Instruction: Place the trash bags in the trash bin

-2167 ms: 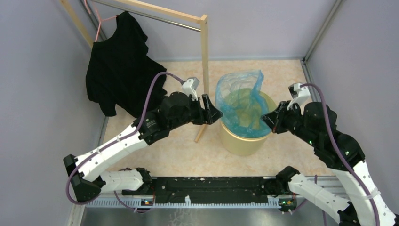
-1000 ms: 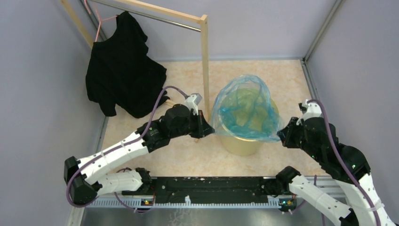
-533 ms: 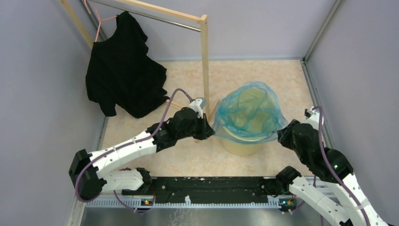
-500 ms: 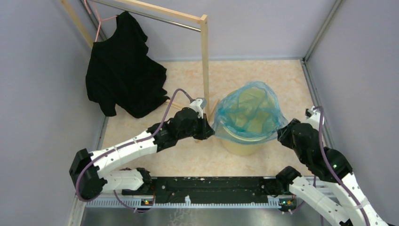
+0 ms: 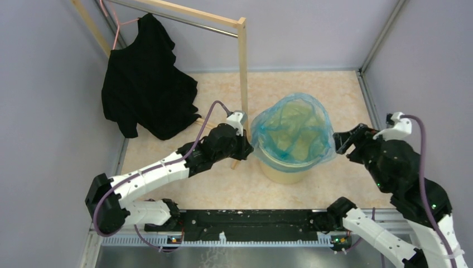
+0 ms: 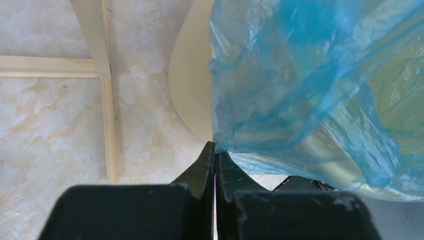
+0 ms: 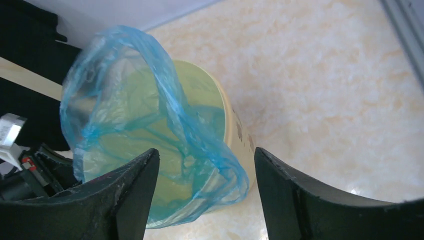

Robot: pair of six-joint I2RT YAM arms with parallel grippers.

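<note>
A translucent blue trash bag [image 5: 293,131] sits opened over the mouth of the pale yellow trash bin [image 5: 284,170], its rim draped around the bin's top. My left gripper [image 5: 249,148] is shut on the bag's left edge, right beside the bin wall [image 6: 192,90]. In the left wrist view the closed jaws [image 6: 215,150] pinch the blue film [image 6: 300,90]. My right gripper [image 5: 341,140] stands open just right of the bin, holding nothing. In the right wrist view its spread fingers [image 7: 205,150] frame the bag's loose right fold [image 7: 210,155] without touching it.
A wooden rack post [image 5: 243,72] stands just behind and left of the bin, with its foot bars on the floor [image 6: 107,100]. A black shirt [image 5: 145,84] hangs at the back left. Grey walls [image 5: 424,67] close in on both sides.
My right gripper has opened, let go of the bag's right edge and drawn back to the right. The left gripper has shut on the bag and moved down.
</note>
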